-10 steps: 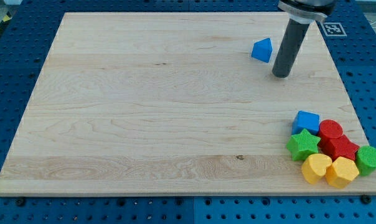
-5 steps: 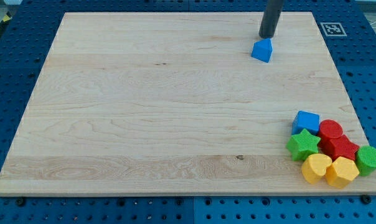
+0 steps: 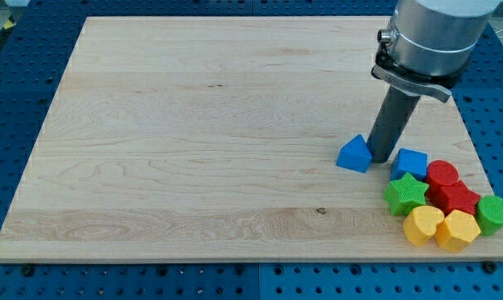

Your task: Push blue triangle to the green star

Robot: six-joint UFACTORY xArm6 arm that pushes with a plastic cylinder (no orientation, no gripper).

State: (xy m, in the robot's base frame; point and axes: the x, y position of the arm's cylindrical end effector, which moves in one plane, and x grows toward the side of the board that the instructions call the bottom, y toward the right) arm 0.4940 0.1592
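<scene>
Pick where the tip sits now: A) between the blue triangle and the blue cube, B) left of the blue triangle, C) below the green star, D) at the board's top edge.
A: my tip stands just right of the blue triangle, with the blue cube on its other side.

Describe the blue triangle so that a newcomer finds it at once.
Look to the wooden board, lower right, where a cluster of blocks sits. The blue triangle lies just left of that cluster, touching my tip. Unlike the blue cube, it is pointed and stands apart.
</scene>
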